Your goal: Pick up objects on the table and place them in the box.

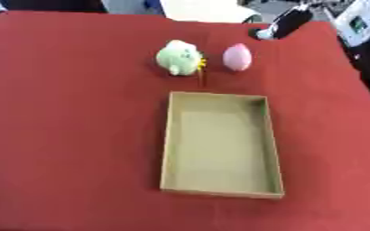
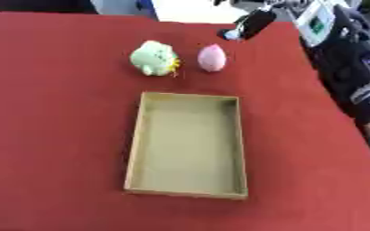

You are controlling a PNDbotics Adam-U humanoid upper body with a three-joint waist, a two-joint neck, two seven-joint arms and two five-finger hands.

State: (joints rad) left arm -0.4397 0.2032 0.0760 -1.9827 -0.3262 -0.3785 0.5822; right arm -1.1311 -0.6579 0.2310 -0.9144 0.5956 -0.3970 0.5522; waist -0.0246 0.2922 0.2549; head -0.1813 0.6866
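A shallow cardboard box [image 1: 221, 143] sits empty on the red tablecloth [image 1: 70, 126], with a pale green soft toy [image 1: 178, 57] and a pink egg-shaped toy [image 1: 237, 57] side by side just beyond its far edge. The right hand [image 2: 250, 25] hangs above the far right edge; its fingers cannot be made out, and the left hand is out of sight

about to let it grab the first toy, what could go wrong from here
1. The green plush toy and pink egg-shaped toy sit close together beyond the box, so reaching for one might knock the other away.
2. Both look rounded and could roll when touched.
3. The right arm comes in from the upper right; its hand is unclear.
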